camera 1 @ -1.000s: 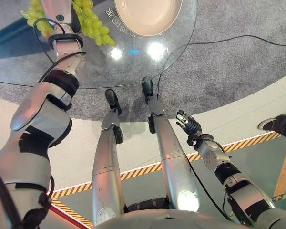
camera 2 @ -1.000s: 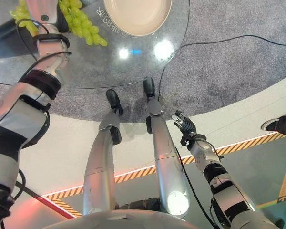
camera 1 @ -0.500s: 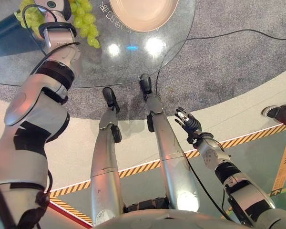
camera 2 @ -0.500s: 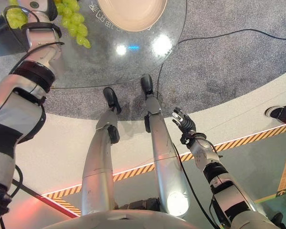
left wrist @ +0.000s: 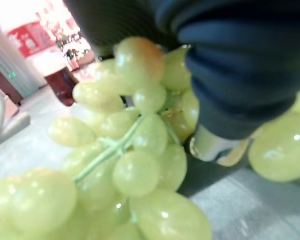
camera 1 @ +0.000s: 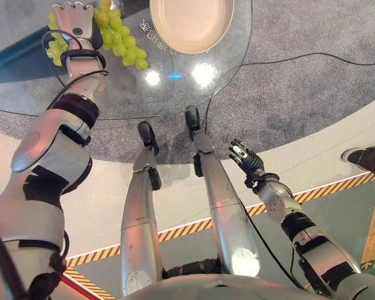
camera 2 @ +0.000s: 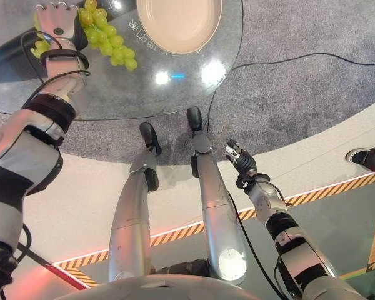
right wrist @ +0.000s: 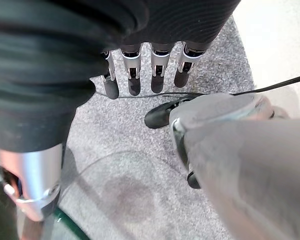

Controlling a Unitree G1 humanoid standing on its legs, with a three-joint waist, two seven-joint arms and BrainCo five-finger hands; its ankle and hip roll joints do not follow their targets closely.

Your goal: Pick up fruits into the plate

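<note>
A bunch of green grapes (camera 1: 122,42) lies on the round glass table (camera 1: 175,94), just left of the empty cream plate (camera 1: 191,24). My left hand (camera 1: 75,24) rests on the bunch's left part, back upward, with grapes showing on both sides of it. In the left wrist view the grapes (left wrist: 135,155) sit right under the hand's dark cover (left wrist: 240,65). My right hand (camera 1: 245,159) hangs low beside the table, far from the fruit. It is open, its fingers (right wrist: 135,75) straight over grey carpet.
The table's near rim (camera 1: 144,115) curves above the grey carpet (camera 1: 300,94). A yellow-and-black striped line (camera 1: 325,187) crosses the floor at the right. A person's dark shoe (camera 1: 369,159) stands at the right edge.
The camera has shifted a little, so the whole picture moved. My left hand stays on the grapes beside the plate. The right hand hangs as before.
</note>
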